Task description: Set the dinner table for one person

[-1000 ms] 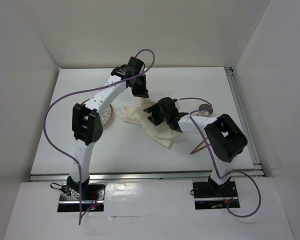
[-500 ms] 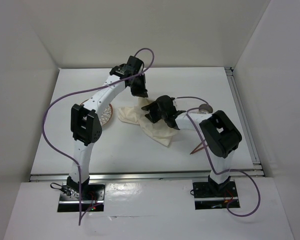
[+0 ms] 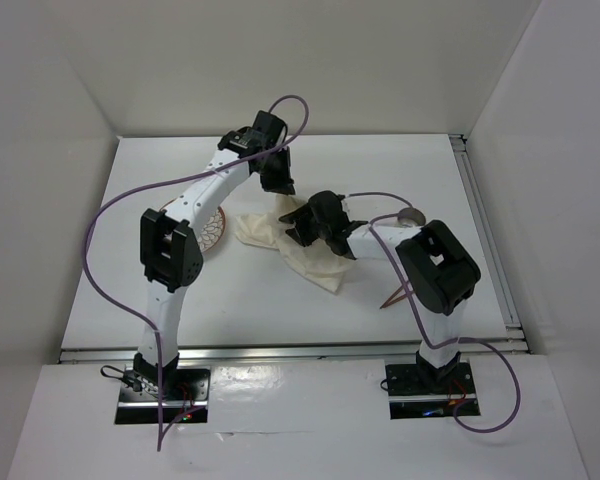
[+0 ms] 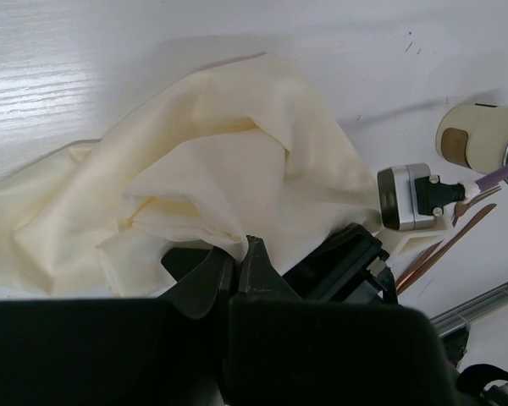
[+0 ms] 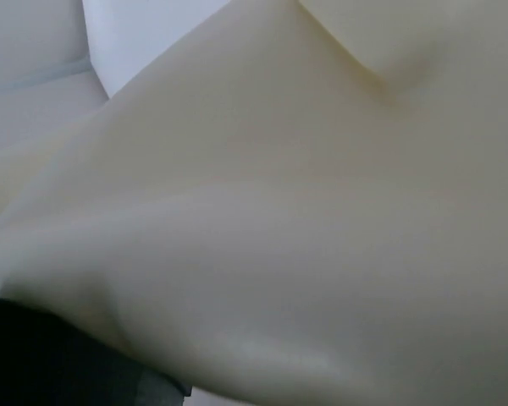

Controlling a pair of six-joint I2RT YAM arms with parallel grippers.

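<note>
Top external: table (image 3: 380, 165) is sitting square in the enclosure, long axis running left-right across the view and short axis running away from the arm bases. Rail (image 3: 280, 352) is showing along the near long edge and up the right short edge. Both arms are reaching in from the near long side.

Cloth (image 3: 305, 255) is lying crumpled around mid-table, stretching diagonally from far-left to near-right. Plate (image 3: 213, 232) is sitting left of the cloth, partly hidden under the left arm. Cup (image 3: 412, 216) is sitting right of the cloth, and thin copper-coloured utensils (image 3: 394, 296) are lying nearer the right arm base.

Left gripper (image 3: 278, 182) is hanging over the cloth's far edge. Left wrist: fingers (image 4: 199, 279) are sitting together, pinching a raised fold of cloth (image 4: 195, 169) at the tips. Cup (image 4: 483, 139) and utensils (image 4: 447, 244) are showing at right, apart from the cloth.

Right gripper (image 3: 296, 223) is hanging above the table, at the raised cloth near its middle. Right wrist: cloth (image 5: 305, 237) is filling the frame, blurred, so I cannot tell how those jaws are standing.
</note>
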